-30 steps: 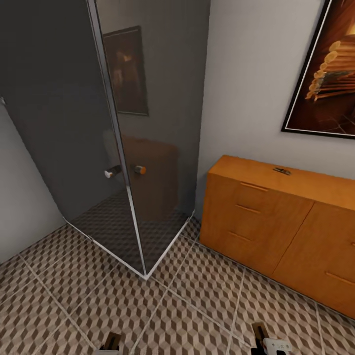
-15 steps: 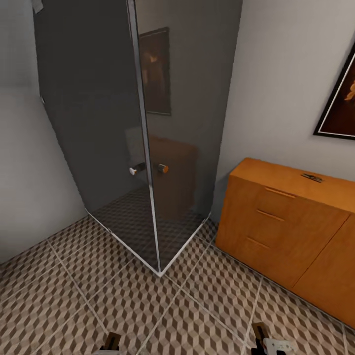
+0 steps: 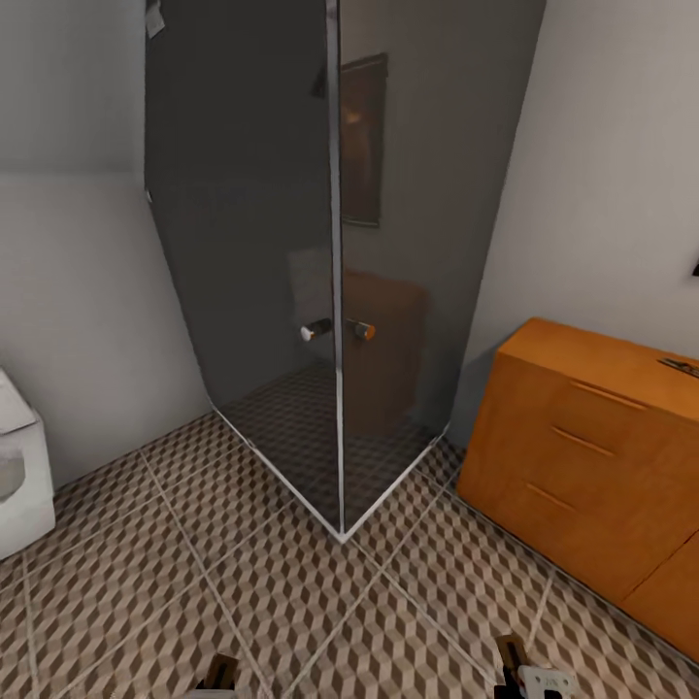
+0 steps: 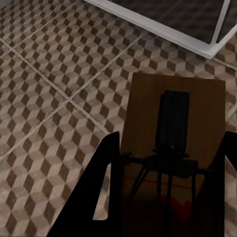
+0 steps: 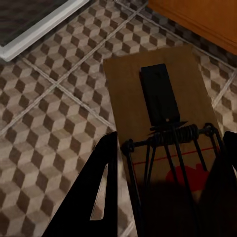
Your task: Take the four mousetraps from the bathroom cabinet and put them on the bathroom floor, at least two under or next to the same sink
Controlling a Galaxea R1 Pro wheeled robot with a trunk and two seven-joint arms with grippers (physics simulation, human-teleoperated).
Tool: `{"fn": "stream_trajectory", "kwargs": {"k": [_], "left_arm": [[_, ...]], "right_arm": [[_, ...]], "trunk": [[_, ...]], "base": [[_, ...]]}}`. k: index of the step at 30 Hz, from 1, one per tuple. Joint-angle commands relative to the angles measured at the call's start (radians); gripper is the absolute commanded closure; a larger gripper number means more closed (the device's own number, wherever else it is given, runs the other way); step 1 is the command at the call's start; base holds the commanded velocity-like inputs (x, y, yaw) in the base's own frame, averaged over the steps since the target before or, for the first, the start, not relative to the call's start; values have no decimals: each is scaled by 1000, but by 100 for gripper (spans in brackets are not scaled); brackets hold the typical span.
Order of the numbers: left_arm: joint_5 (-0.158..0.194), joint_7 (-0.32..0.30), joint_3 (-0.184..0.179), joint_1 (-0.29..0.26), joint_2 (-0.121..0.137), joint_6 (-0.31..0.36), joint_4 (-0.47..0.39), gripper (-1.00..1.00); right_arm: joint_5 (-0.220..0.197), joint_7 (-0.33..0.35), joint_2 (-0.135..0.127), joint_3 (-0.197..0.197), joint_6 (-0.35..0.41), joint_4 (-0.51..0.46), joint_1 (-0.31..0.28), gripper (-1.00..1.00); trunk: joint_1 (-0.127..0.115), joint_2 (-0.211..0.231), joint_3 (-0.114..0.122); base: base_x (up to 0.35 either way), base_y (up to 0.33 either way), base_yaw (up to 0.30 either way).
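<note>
Each gripper holds a mousetrap above the bathroom floor [image 3: 291, 592]. In the left wrist view, my left gripper [image 4: 168, 165] is shut on a tan mousetrap [image 4: 190, 96] with a dark spring and bar. My right gripper [image 5: 168, 170] is likewise shut on a second mousetrap [image 5: 128, 84]. Both arms' tips peek in at the head view's lower edge, the left gripper [image 3: 221, 674] and the right gripper [image 3: 515, 665]. The orange-brown cabinet [image 3: 582, 456] stands at the right against the wall. On its top, at the frame's edge, lies a small dark mousetrap [image 3: 682, 366]. The sink is out of view.
A dark glass shower enclosure [image 3: 340, 291] with a chrome knob [image 3: 311, 331] and a pale floor frame [image 3: 291, 485] juts into the middle of the room. A white fixture [image 3: 19, 476] stands at the left edge. Patterned tiles stretch between them in front of me.
The head view has swung left: the shower and cabinet slid right, the wall picture left the frame, and the white fixture came in at the left. Both grippers look the same.
</note>
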Motion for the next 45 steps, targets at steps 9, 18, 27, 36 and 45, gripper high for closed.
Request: {"fn": "stream_trajectory", "kwargs": {"k": [9,18,27,36,45], "left_arm": [[4,5,-8,-1,-1,-4,3,100],[4,5,-8,-1,-1,-4,3,100],[4,5,-8,-1,-1,-4,4,100],[4,5,-8,-1,-1,-4,4,100],[5,5,-8,-1,-1,-4,4,100]], "right_arm": [[-12,3,0,8,-4,0,0,100],[-12,3,0,8,-4,1,0,100],[-12,3,0,8,-4,1,0,100],[-12,3,0,8,-4,0,0,100],[-12,3,0,8,-4,1,0,100]], "trunk": [[0,-1,-1],[0,-1,-1],[0,-1,-1],[0,-1,-1],[0,-1,-1]], "base": [[0,0,255],[0,0,255],[0,0,255],[0,0,255],[0,0,255]]}}
